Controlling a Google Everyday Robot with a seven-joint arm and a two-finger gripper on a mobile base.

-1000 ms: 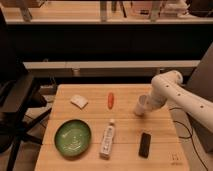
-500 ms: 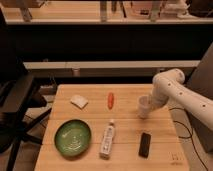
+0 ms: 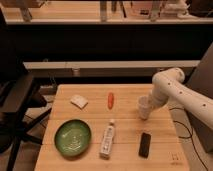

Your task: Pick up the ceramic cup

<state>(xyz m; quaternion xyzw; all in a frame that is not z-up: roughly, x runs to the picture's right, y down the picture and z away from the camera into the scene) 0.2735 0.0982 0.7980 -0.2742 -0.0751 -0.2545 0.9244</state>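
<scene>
A: Where is the cup (image 3: pixel 143 108) standing?

B: It is standing upright on the wooden table (image 3: pixel 131 129), near the right edge, at about 3 o'clock from the table's middle. It is small, white and plain, a little tapered.

A: And the gripper (image 3: pixel 150 106)?

B: It is sitting right at the cup, on its 3 o'clock side. The white arm (image 3: pixel 172 86) is bending down to it from the right. The gripper is shut, but whether it is holding the cup, I cannot tell.

A: What is lying around the cup?

B: From the cup, a short orange carrot (image 3: pixel 110 99) is lying at 9 o'clock, apart from it. Beyond the carrot a small white packet (image 3: pixel 79 101) is lying flat. At 6 o'clock a black flat block (image 3: pixel 145 144) is lying near the front edge. At 8 o'clock a white bottle (image 3: pixel 107 139) with a printed label is lying on its side, and further left a round green bowl (image 3: pixel 73 137) is shining a little.

A: Is anything blocking the cup?

B: Nothing is touching it but the gripper. The carrot and the block are both lying apart from it.

A: And off the table?

B: A dark chair (image 3: pixel 19 102) is standing at the table's 9 o'clock side.
</scene>
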